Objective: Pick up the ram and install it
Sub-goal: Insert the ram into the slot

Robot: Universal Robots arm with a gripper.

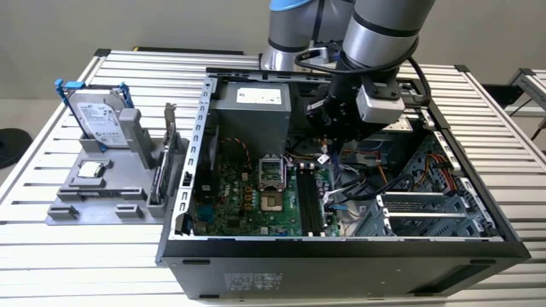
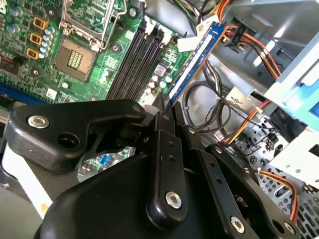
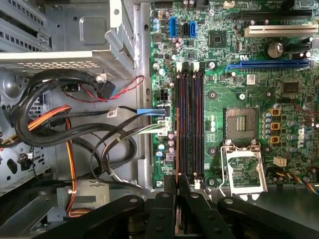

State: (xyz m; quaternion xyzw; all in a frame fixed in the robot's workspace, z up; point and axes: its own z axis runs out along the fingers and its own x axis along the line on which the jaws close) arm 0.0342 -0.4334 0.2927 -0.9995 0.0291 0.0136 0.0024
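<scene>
Silver-grey arm (image 1: 384, 32), blue joint caps (image 1: 295, 4), black cable (image 1: 304, 62), matte black pincer (image 2: 167, 107) linkages with silver screws (image 2: 173, 200).

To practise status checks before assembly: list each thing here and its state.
gripper: shut on the ram
ram: held, not in a slot
memory slots: empty
processor socket: open, empty
computer case: side open
hard drive: standing in grey holder

The table (image 1: 51, 256) is ribbed pale metal with a dull shine. The computer case (image 1: 341, 262) looks like matt black sheet metal outside and bare grey steel within. Its motherboard (image 1: 247, 198) is glossy green. In the second wrist view the gripper (image 2: 167, 105) is smooth satin black with bright screw heads, and the ram (image 2: 197, 57) is glossy blue. The holder (image 1: 102, 192) at the exterior view's left is matt grey plastic.
</scene>
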